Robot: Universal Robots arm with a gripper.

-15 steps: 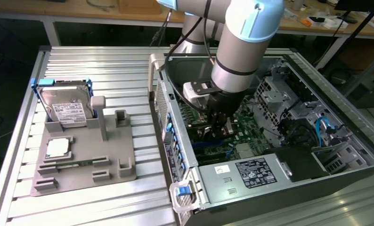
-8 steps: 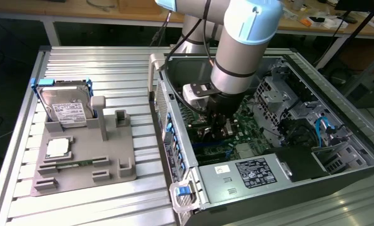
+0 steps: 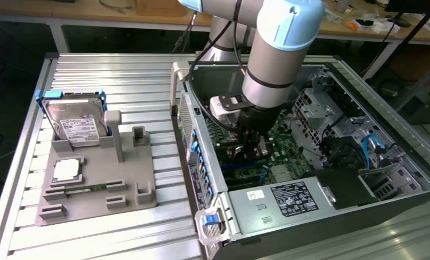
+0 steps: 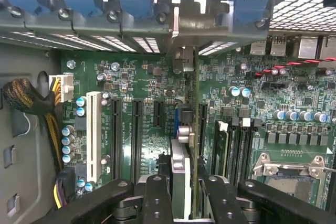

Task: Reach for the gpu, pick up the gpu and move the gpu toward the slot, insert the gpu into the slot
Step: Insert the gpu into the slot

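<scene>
Tool (image 4: 181, 195): clenched on the gpu (image 4: 195, 129), held edge-on.
Slot (image 4: 171, 121): just beside the gpu.
Care: gpu edge should be aligned along slot, pressed straight.

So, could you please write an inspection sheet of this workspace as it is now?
Surface: ribbed metal table carrying a grey fixture tray and an open computer case.
Job's things: gpu seen edge-on, upright over the motherboard, its metal bracket toward the case's rear wall; blue slot just beside it. Whether it is seated, cannot tell.
Clutter: hard drive standing in the tray, processor chip lying flat there.
End effector: shut on the gpu, inside the case.
Cables: yellow and black bundle at the case wall; blue cable by the drive bays.
Surroundings: wooden bench behind the table.
</scene>
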